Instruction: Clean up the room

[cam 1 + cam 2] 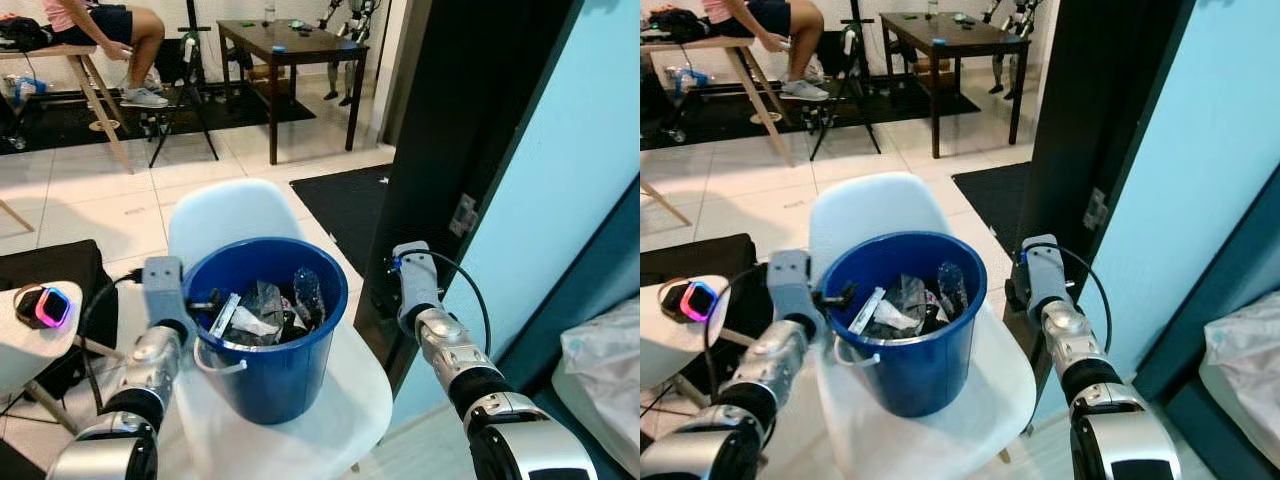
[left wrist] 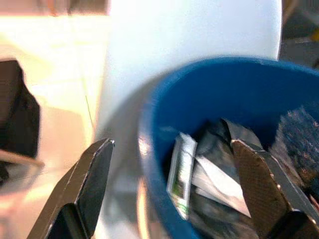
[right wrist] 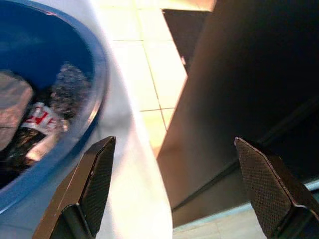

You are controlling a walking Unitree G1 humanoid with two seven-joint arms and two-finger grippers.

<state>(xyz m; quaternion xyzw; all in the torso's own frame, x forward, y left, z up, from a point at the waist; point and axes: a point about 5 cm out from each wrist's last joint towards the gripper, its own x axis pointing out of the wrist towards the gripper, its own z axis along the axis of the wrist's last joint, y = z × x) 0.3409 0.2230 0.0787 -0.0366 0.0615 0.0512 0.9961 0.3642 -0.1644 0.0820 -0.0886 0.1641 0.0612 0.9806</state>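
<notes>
Blue plastic bucket sits on the white chair in front of you, already loaded with wrappers and crumpled plastic, so much of the pickup looks done. Your left gripper is spread wide, straddling the bucket's left rim; your right gripper hangs open and empty just right of it, near the dark door. Lifting the bucket seems what's left.

The head's two eyes looked forward and down from above on the blue bucket on a white chair. Each wrist camera sat close at the bucket's rim, left and right, sharing it.
</notes>
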